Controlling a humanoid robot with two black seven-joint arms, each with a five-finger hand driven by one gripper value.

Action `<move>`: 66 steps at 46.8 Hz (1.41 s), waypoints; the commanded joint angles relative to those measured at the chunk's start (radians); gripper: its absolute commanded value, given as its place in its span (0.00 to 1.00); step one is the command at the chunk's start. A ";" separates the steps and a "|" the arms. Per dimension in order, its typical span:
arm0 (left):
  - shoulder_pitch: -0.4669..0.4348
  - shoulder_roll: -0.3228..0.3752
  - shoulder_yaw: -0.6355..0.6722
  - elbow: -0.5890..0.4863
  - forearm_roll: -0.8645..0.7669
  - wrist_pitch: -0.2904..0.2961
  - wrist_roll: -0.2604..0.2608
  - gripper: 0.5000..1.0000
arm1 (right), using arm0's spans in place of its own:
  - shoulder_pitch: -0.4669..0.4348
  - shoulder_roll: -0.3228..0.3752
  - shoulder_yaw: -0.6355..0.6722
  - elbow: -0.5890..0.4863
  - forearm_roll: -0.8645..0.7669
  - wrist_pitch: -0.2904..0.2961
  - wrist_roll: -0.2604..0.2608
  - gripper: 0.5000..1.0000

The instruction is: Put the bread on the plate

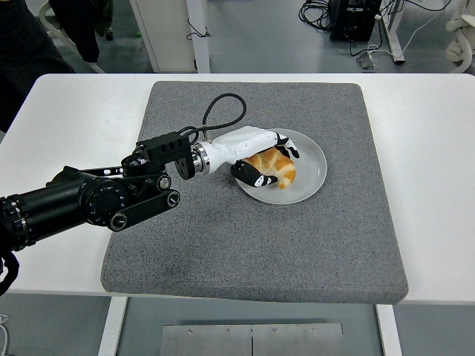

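Here the left hand (261, 157) is closed around the bread (274, 166), a golden croissant, with thumb below and fingers over its far side. The bread sits low in the plate (310, 169), over the plate's left half, and appears to touch its surface. The plate lies on the grey mat (252, 245), somewhat nearer its far edge, on the white desk (67, 111). The plate carries nothing but the bread.

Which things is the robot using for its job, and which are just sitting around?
For the job:
- croissant, held in the left hand
- plate, under the croissant

Just sitting around:
- grey mat
- white table
- cables on the floor
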 commanded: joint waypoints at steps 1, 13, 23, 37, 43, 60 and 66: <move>0.003 0.000 0.000 0.000 -0.001 0.000 0.000 0.32 | 0.000 0.000 0.000 0.000 0.000 0.000 0.000 1.00; 0.011 -0.008 0.000 0.004 -0.004 0.000 0.000 0.33 | 0.000 0.000 0.000 0.000 0.000 0.000 0.000 1.00; 0.017 -0.012 0.000 0.020 -0.006 0.000 0.000 0.38 | 0.000 0.000 0.000 0.000 0.000 0.000 0.000 1.00; 0.017 -0.023 0.000 0.021 -0.016 -0.002 0.002 0.77 | 0.000 0.000 0.000 0.000 0.000 0.000 0.000 1.00; 0.017 -0.023 0.000 0.020 -0.019 -0.005 0.005 0.91 | 0.000 0.000 0.000 0.000 0.000 -0.001 0.000 1.00; 0.008 -0.011 -0.014 0.017 -0.166 -0.025 0.005 0.94 | 0.000 0.000 0.000 0.000 0.000 0.000 0.000 1.00; -0.006 0.000 -0.019 0.014 -0.255 -0.025 0.005 0.94 | 0.000 0.000 0.000 0.000 0.000 -0.001 0.000 1.00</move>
